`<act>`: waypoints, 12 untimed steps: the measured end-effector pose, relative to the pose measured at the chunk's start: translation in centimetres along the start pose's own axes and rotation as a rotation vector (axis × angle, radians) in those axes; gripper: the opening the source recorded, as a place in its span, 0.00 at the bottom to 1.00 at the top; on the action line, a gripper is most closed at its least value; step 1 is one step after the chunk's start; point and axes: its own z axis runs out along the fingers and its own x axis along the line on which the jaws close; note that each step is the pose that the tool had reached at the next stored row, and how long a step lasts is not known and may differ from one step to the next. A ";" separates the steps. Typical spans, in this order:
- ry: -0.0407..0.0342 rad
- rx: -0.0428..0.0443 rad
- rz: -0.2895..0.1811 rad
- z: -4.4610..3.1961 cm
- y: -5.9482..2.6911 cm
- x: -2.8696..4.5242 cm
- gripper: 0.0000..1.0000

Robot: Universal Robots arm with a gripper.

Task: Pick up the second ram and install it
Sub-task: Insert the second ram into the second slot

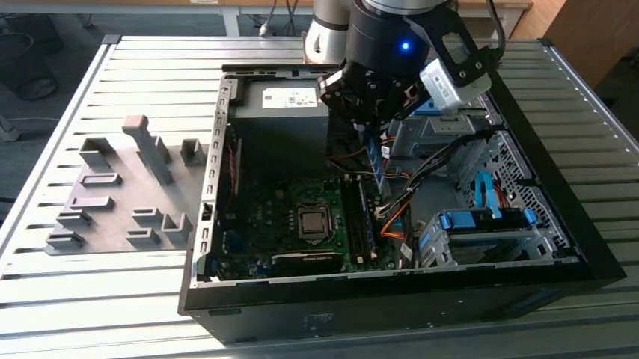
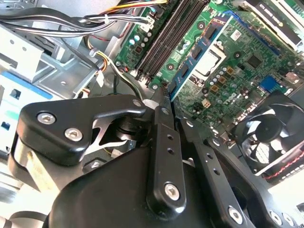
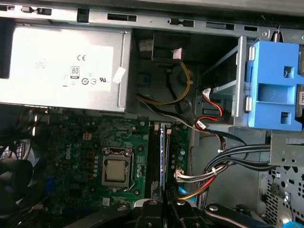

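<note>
1. In both wrist views the gripper (image 2: 167,102) (image 3: 164,205) sits nearest the camera, its black fingers (image 2: 164,142) clenched on the second ram (image 2: 197,50).
2. The second wrist view shows the ram edge-on, a thin blue-edged board running from between the fingertips out over the motherboard (image 2: 237,57), alongside the black memory slots (image 2: 166,38).
3. The first wrist view shows the same board as a narrow vertical strip (image 3: 162,152) rising from the jaws, lined up with the slots just beside the processor socket (image 3: 116,171).
4. That view also takes in the grey power supply (image 3: 61,64), the blue drive bracket (image 3: 278,85) and the bundled cables (image 3: 223,164) farther off.
5. The second wrist view alone shows the case fan (image 2: 270,137).
6. The exterior view shows the arm reaching down into the open computer case (image 1: 399,295), the ram (image 1: 376,158) hanging upright below the gripper (image 1: 375,123) above the slots.
7. Farthest, on the exterior view's left, grey plastic blocks (image 1: 130,191) stand on the slatted table (image 1: 60,299).
</note>
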 end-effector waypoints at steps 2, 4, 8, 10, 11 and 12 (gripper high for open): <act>0.0002 -0.0024 0.002 0.25 -0.02 0.02 0.14; 0.0001 -0.0033 0.003 0.62 -0.03 0.01 0.14; 0.0027 -0.0014 0.022 1.01 -0.03 0.01 0.14; 0.0028 -0.0006 0.022 1.00 -0.03 0.02 0.14; 0.0028 -0.0006 0.022 1.02 -0.03 0.02 0.14; 0.0026 -0.0011 0.022 1.10 -0.03 0.03 0.14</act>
